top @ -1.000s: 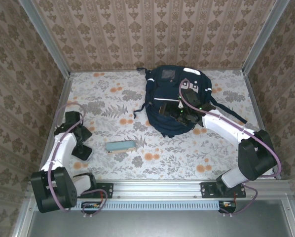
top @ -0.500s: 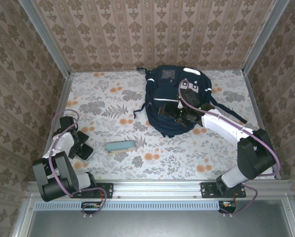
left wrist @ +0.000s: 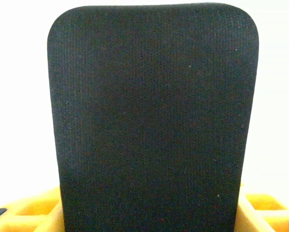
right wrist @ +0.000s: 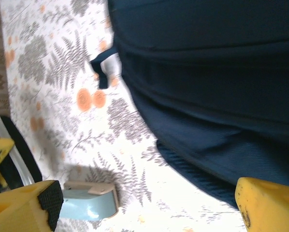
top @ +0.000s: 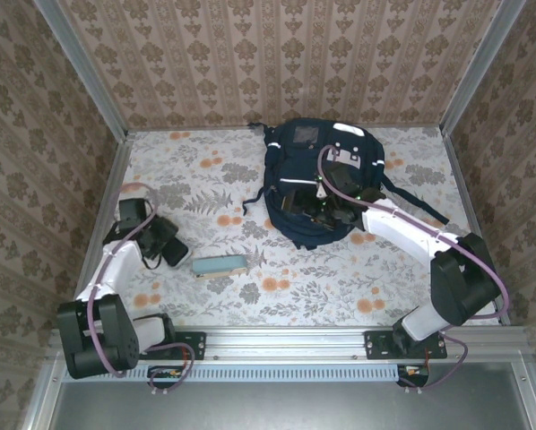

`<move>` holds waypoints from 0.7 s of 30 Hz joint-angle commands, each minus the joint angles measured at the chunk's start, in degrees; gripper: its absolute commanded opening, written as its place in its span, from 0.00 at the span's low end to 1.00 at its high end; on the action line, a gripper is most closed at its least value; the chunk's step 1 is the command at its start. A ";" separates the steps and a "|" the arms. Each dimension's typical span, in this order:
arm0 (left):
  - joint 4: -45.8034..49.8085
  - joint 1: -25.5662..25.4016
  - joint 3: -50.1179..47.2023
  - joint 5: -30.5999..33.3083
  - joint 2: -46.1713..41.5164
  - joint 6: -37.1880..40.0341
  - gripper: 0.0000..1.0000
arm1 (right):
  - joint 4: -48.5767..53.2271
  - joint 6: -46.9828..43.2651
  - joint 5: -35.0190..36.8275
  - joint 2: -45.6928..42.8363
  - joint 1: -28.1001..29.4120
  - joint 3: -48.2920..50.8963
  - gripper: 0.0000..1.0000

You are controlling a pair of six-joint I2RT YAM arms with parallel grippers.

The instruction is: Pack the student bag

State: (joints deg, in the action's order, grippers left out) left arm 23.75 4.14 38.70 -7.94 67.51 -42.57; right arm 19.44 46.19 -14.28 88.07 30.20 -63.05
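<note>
The desk (top: 340, 278) is covered in a fern-and-orange-flower print and walled in by patterned panels. The student bag (top: 297, 143), navy with white reflective stripes, lies at the far middle of the desk, a little to the right, with its opening facing the arms. The right arm reaches from the near right corner over the bag. In the right wrist view the right tool (right wrist: 145, 203) stands wide, its yellow fingers far apart at the frame's edges and nothing held between them. The left tool (top: 165, 244) sits low over the desk on the left. Its wrist view is mostly a dark, finely woven surface close to the lens, so I cannot tell how wide it stands. A pale blue oblong case (top: 220, 265) lies flat just right of the left tool, well apart from the bag.
</note>
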 commanded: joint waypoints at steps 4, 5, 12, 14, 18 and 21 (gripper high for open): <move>-2.11 -10.82 10.46 -7.60 2.19 -3.66 0.62 | -4.05 -1.19 0.75 3.78 8.80 -5.76 0.90; -2.23 -12.54 12.20 -8.50 2.95 -3.43 0.62 | -4.89 -1.36 0.58 4.39 10.14 -6.47 0.90; -3.25 -20.12 19.82 -13.95 8.36 -3.56 0.62 | -15.68 0.32 -3.73 6.85 14.75 -7.79 0.85; -3.78 -21.62 20.93 -14.68 10.02 -4.02 0.62 | -19.22 1.94 -5.43 8.00 15.26 -7.88 0.84; -5.93 -23.37 21.34 -16.40 12.05 -5.49 0.62 | -20.93 4.01 -5.26 10.41 15.65 -8.88 0.78; -7.09 -24.15 21.31 -17.28 12.77 -6.52 0.62 | -21.40 5.04 -4.32 11.81 15.67 -9.28 0.71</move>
State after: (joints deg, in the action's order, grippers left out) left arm 19.16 -19.49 58.57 -22.79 80.20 -47.11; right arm 0.80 49.52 -18.26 98.50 45.54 -70.57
